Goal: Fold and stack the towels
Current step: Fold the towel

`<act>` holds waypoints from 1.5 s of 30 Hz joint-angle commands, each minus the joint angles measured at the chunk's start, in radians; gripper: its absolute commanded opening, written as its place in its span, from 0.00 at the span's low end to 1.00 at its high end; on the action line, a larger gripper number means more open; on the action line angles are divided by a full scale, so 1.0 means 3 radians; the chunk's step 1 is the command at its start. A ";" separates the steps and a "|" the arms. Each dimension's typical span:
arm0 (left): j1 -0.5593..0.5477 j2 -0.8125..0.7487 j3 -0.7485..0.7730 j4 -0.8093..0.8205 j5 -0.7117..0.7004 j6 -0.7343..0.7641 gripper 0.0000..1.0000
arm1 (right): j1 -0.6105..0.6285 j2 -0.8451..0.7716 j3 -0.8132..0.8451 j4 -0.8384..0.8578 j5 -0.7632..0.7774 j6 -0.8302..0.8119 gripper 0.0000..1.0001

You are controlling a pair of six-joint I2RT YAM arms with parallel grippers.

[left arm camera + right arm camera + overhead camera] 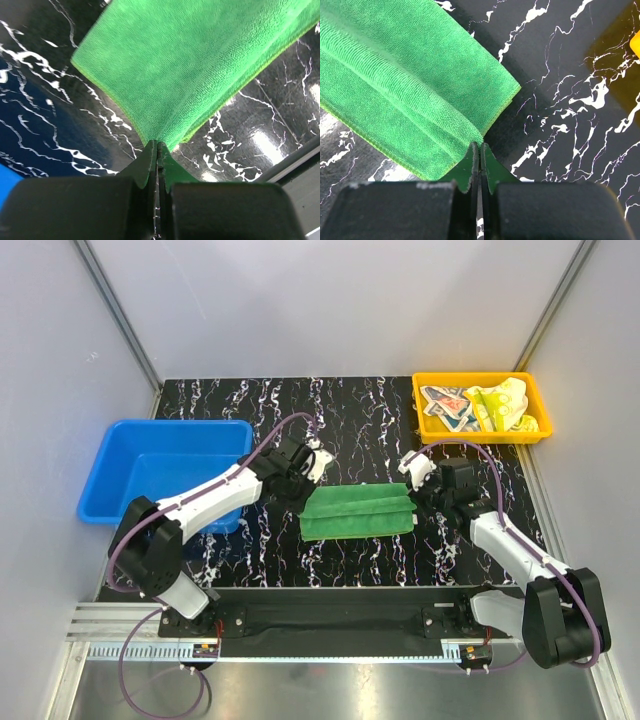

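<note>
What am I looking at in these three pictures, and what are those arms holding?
Two robot arms stand at the near edge of a black marbled table. The wide picture looks down from above; the other two come from wrist cameras. A folded green towel lies mid-table; the left end effector and right end effector each pinch one end. A blue bin sits left; an orange bin at the far right holds a yellow towel and a patterned towel.
</note>
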 commanded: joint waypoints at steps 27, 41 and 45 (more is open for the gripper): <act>-0.0075 0.0245 0.0156 -0.0070 0.0205 -0.0750 0.29 | 0.0042 -0.0186 0.0393 -0.0150 -0.0235 0.1303 0.32; -0.0116 0.0368 -0.0544 0.0513 -0.0014 -0.1339 0.29 | 0.0016 0.1103 0.0879 -0.0978 0.0671 0.3045 0.08; -0.0116 0.0338 -0.0320 0.0273 -0.0229 -0.1405 0.31 | 0.0011 0.1358 0.0930 -0.1044 0.0670 0.3112 0.06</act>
